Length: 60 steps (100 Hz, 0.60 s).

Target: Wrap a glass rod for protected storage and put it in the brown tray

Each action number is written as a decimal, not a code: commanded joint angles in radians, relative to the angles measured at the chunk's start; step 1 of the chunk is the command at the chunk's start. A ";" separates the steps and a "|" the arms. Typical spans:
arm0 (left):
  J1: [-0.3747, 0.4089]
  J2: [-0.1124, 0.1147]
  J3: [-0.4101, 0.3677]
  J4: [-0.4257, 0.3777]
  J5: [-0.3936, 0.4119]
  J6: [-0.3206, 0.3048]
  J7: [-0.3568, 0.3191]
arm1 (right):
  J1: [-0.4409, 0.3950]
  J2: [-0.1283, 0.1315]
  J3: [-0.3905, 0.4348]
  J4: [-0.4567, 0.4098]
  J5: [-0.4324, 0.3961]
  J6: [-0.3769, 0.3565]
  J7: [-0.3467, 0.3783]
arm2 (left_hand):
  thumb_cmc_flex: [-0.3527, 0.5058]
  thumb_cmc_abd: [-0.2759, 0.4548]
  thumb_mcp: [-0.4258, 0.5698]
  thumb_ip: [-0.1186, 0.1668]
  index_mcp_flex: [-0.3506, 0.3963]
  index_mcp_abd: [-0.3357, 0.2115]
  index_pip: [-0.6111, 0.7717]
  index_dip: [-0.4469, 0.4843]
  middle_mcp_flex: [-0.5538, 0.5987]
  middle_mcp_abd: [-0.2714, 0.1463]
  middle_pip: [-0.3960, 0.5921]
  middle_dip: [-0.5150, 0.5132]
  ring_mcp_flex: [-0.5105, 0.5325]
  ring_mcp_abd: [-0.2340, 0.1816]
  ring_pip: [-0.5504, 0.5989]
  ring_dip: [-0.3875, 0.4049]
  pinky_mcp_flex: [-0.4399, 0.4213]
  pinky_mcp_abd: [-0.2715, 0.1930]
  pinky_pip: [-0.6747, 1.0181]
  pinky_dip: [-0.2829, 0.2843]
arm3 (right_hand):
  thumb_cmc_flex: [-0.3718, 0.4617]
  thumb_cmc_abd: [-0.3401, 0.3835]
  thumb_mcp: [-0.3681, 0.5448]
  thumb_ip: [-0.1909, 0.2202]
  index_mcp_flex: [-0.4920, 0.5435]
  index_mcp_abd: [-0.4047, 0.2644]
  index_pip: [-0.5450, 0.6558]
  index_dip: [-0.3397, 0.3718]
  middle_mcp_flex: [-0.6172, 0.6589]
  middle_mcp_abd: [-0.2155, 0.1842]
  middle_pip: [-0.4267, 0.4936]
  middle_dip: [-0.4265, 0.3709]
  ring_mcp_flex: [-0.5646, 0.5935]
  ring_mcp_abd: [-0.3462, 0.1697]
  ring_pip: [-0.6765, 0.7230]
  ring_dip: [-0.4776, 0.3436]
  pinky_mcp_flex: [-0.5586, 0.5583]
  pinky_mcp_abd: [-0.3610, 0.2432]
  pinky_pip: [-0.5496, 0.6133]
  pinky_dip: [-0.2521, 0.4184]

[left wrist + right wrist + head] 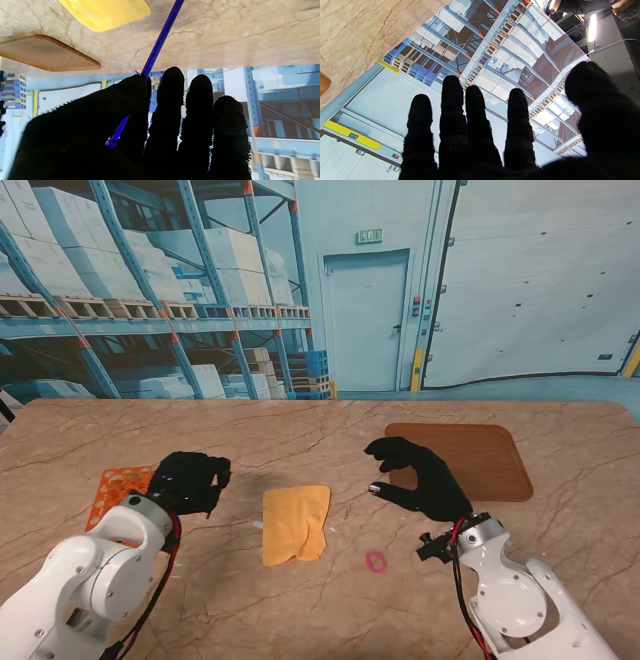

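Observation:
My left hand (pixel 190 480), in a black glove, is shut on a thin blue glass rod (pixel 156 48), pinched between thumb and index finger in the left wrist view; the rod points toward the yellow cloth (pixel 105 12). In the stand view the rod is too thin to make out. The yellow cloth (pixel 296 523) lies crumpled flat at the table's middle, just right of my left hand. The brown tray (pixel 490 460) lies at the far right. My right hand (pixel 420 475) hovers open near the tray's left edge, fingers spread, holding nothing.
An orange perforated rack (pixel 118 488) lies under and behind my left hand. A small pink rubber band (pixel 376 561) lies on the marble table (pixel 330 610) nearer to me than the cloth. A warehouse backdrop stands behind the table's far edge.

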 commanded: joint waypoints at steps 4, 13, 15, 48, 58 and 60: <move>-0.036 -0.001 0.040 0.008 -0.007 0.008 -0.031 | -0.007 -0.005 -0.001 -0.009 0.005 -0.001 -0.003 | 0.010 0.000 0.003 0.055 -0.001 -0.014 0.066 0.046 0.000 0.028 0.019 0.021 0.004 0.013 -0.001 0.023 -0.012 0.019 0.033 0.022 | -0.039 0.036 0.016 0.024 0.013 0.001 0.000 0.001 0.011 0.007 0.008 0.005 0.014 -0.003 0.012 0.013 -0.004 -0.005 0.020 0.009; -0.077 0.004 0.084 0.023 -0.016 0.018 -0.072 | -0.009 -0.006 -0.001 -0.011 0.009 0.000 -0.005 | 0.010 0.000 0.002 0.057 -0.004 -0.013 0.067 0.054 0.000 0.026 0.020 0.027 0.004 0.012 -0.001 0.026 -0.013 0.020 0.032 0.023 | -0.041 0.037 0.017 0.024 0.014 0.001 0.000 0.001 0.011 0.005 0.007 0.005 0.014 -0.001 0.012 0.013 -0.004 -0.004 0.020 0.009; -0.086 0.005 0.094 0.026 -0.018 0.019 -0.083 | -0.009 -0.006 -0.001 -0.012 0.009 0.000 -0.005 | 0.010 0.000 0.002 0.057 -0.004 -0.014 0.067 0.054 0.001 0.026 0.021 0.028 0.004 0.012 -0.001 0.026 -0.014 0.019 0.032 0.024 | -0.041 0.037 0.017 0.024 0.012 0.002 -0.001 0.001 0.011 0.005 0.007 0.005 0.013 -0.003 0.011 0.013 -0.004 -0.005 0.020 0.009; -0.270 0.021 0.275 0.113 -0.058 0.035 -0.213 | -0.014 -0.008 0.002 -0.018 0.021 0.003 -0.009 | 0.006 0.001 0.002 0.058 -0.010 -0.021 0.069 0.066 0.000 0.021 0.018 0.037 0.006 0.005 -0.003 0.033 -0.012 0.014 0.035 0.029 | -0.048 0.046 0.026 0.025 0.015 0.003 -0.002 0.000 0.012 0.007 0.007 0.005 0.012 -0.001 0.011 0.013 -0.006 -0.004 0.020 0.009; -0.332 0.023 0.341 0.149 -0.085 0.052 -0.233 | -0.017 -0.009 0.006 -0.019 0.024 0.000 -0.011 | 0.005 0.001 0.002 0.057 -0.012 -0.020 0.069 0.067 0.000 0.020 0.018 0.038 0.007 0.006 -0.003 0.034 -0.010 0.013 0.035 0.030 | -0.049 0.047 0.028 0.025 0.015 0.002 -0.002 0.000 0.012 0.006 0.006 0.005 0.013 -0.002 0.011 0.013 -0.005 -0.005 0.020 0.009; -0.345 0.023 0.355 0.156 -0.092 0.058 -0.238 | -0.018 -0.009 0.007 -0.019 0.024 -0.001 -0.012 | 0.007 0.001 0.002 0.057 -0.012 -0.020 0.069 0.067 -0.001 0.021 0.017 0.038 0.007 0.007 -0.003 0.035 -0.009 0.014 0.036 0.031 | -0.049 0.046 0.028 0.025 0.016 0.001 -0.002 0.000 0.013 0.006 0.007 0.005 0.013 -0.002 0.011 0.013 -0.004 -0.005 0.021 0.009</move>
